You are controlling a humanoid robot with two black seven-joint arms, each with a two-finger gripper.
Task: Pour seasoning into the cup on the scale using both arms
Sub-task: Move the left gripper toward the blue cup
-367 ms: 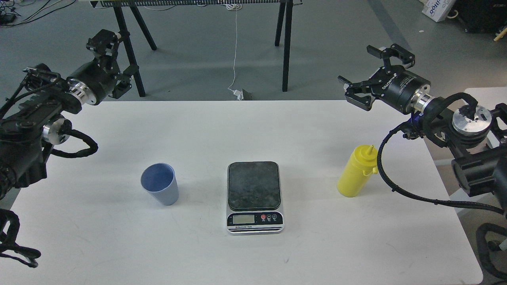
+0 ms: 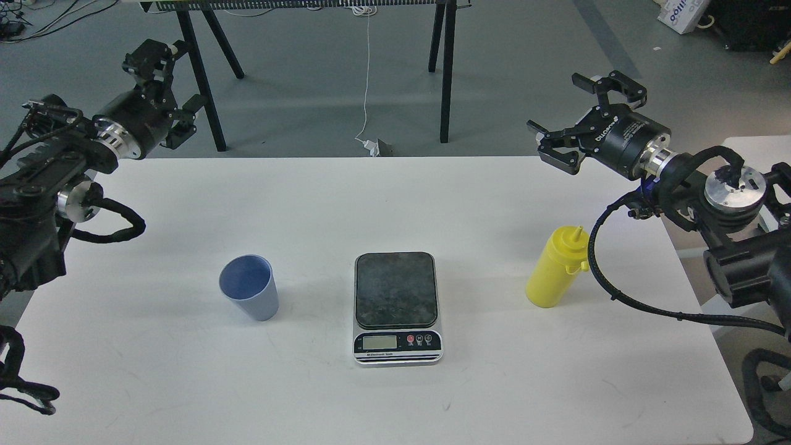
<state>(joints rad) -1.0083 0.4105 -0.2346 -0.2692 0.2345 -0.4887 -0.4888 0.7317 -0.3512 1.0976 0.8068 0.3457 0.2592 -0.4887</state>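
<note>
The light blue cup (image 2: 249, 295) stands upright on the white table (image 2: 185, 383), left of the scale. The scale (image 2: 396, 306) sits at the table's middle with its dark plate bare and its display facing me. The yellow seasoning bottle (image 2: 554, 267) stands upright to the right of the scale, nozzle up. My left gripper (image 2: 162, 86) is open and empty beyond the table's far left corner, far from the cup. My right gripper (image 2: 581, 117) is open and empty above the table's far right edge, well behind the bottle.
Black stand legs (image 2: 445, 74) and a white cable with a plug (image 2: 371, 145) are on the grey floor behind the table. A black cable loop (image 2: 624, 290) from my right arm hangs close to the bottle's right side.
</note>
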